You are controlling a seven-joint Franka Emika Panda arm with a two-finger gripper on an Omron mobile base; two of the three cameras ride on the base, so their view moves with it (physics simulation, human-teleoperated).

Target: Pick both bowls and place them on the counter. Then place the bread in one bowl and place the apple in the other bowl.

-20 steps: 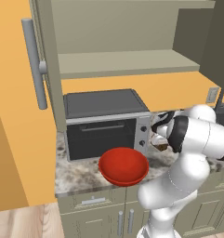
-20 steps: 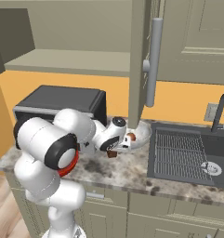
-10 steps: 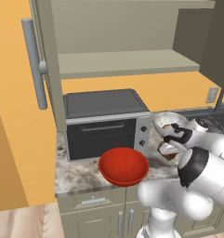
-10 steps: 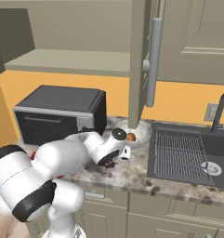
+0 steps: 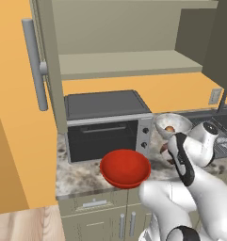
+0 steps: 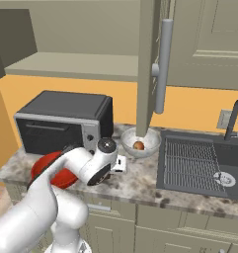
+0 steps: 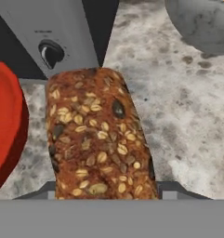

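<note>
The dark brown seeded bread [image 7: 97, 139] stands close in the hand view, between the jaws of my gripper [image 7: 106, 190], which is shut on it just over the counter [image 7: 187, 121]. From the left base view, the gripper [image 5: 167, 151] sits low between the two bowls. The glossy red bowl [image 5: 125, 168] rests at the counter's front edge, left of the hand [image 6: 121, 164]. The marbled bowl [image 5: 174, 124] stands behind it with the red apple [image 5: 169, 128] inside. In the right base view my arm partly covers the red bowl [image 6: 44, 165], and the apple [image 6: 138, 145] lies in the marbled bowl [image 6: 140, 143].
A black and silver toaster oven [image 5: 105, 124] stands against the wall behind the red bowl. An open cabinet door [image 6: 150, 64] with a long handle hangs over the marbled bowl. The dark sink [image 6: 199, 163] and faucet [image 6: 236, 118] lie to the right.
My arm has swung down from beside the marbled bowl to the counter between the bowls. The jaws have narrowed onto the bread.
</note>
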